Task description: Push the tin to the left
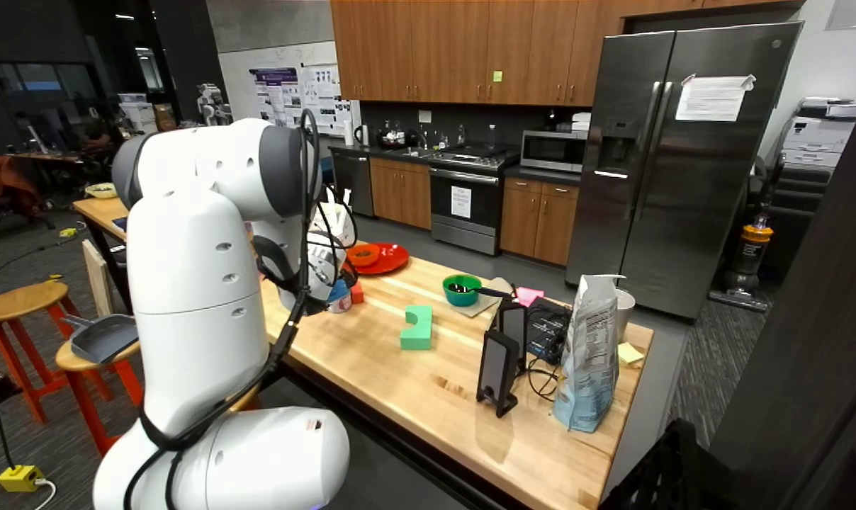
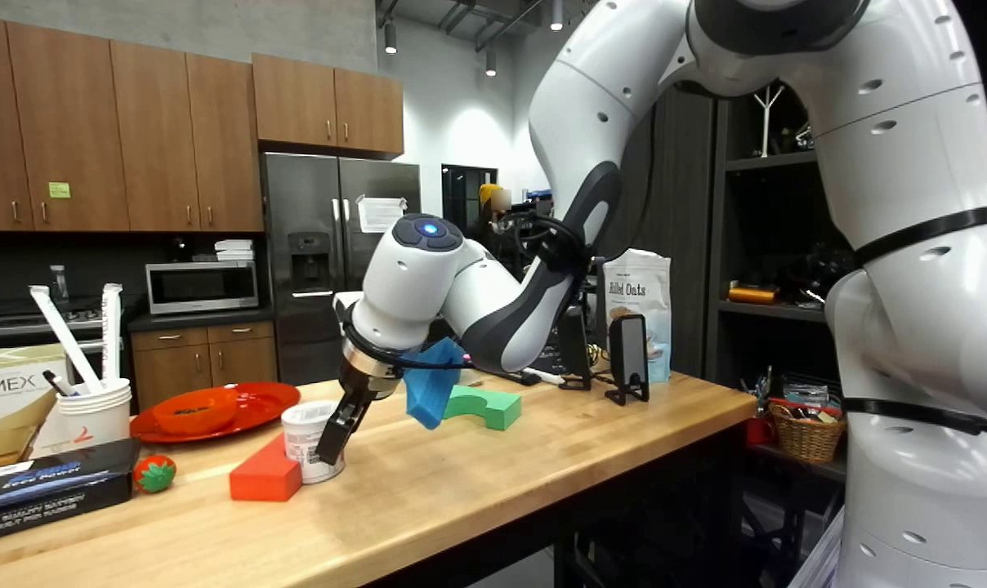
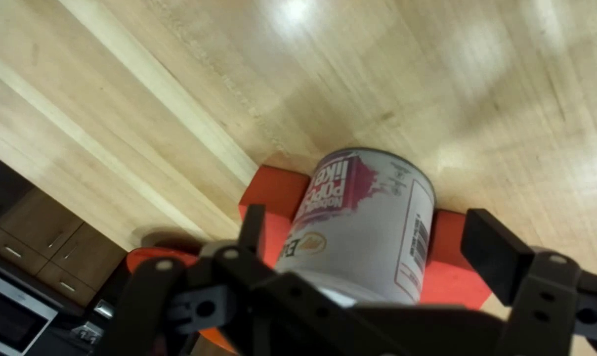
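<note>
The tin is a white can with a purple label and stands upright on the wooden table. In the wrist view the tin sits in front of a red block, which shows on both sides of it. The red block is also beside it in an exterior view. The tin is partly hidden by the arm in an exterior view. My gripper is open, with one finger on each side of the tin and a gap at the right finger. The gripper tilts down at the tin.
A red plate with an orange bowl is behind the tin. A toy strawberry and black box lie near the red block. A green block, green bowl, speakers and oats bag are farther along.
</note>
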You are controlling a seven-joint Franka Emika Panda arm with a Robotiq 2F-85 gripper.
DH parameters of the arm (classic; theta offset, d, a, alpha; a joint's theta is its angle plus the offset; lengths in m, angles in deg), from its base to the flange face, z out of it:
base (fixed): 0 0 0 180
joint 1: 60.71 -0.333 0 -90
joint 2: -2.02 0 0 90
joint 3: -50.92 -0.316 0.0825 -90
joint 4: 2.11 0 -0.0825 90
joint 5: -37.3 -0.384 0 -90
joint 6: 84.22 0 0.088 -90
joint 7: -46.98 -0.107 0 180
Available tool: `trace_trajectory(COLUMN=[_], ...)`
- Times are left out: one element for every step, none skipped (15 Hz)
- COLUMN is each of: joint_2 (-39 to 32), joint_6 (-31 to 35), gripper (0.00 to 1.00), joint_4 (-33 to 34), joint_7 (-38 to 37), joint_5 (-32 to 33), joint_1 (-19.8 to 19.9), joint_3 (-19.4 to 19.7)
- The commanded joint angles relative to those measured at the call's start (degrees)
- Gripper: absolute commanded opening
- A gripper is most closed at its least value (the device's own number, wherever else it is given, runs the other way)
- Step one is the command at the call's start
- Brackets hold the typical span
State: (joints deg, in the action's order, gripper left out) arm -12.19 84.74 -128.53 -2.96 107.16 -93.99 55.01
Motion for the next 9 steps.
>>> trace_trajectory(joint_2=[-1.0, -0.1, -0.2, -0.4, -0.6, -0.8, -0.8, 0.3, 1.0], joint_6=[2.2, 0.2, 0.4, 0.6, 0.7, 0.7, 0.7, -0.1, 0.0], gripper=[1.0, 1.0, 1.0, 1.0, 1.0, 1.0, 1.0, 1.0, 1.0], joint_4=[1.7, 0.8, 0.9, 1.0, 1.1, 1.2, 1.2, -0.7, -1.9], joint_7=[-6.1, -3.3, -3.6, -3.6, -3.6, -3.6, -3.6, 0.7, 3.7], joint_5=[7.0, 4.1, 4.7, 4.8, 4.8, 4.8, 4.8, 1.2, -2.0], joint_1=[-0.9, -0.3, -0.3, -0.4, -0.5, -0.5, -0.5, 0.3, 0.9], joint_3=[1.3, 0.5, 0.5, 0.5, 0.5, 0.5, 0.5, -0.4, -1.0])
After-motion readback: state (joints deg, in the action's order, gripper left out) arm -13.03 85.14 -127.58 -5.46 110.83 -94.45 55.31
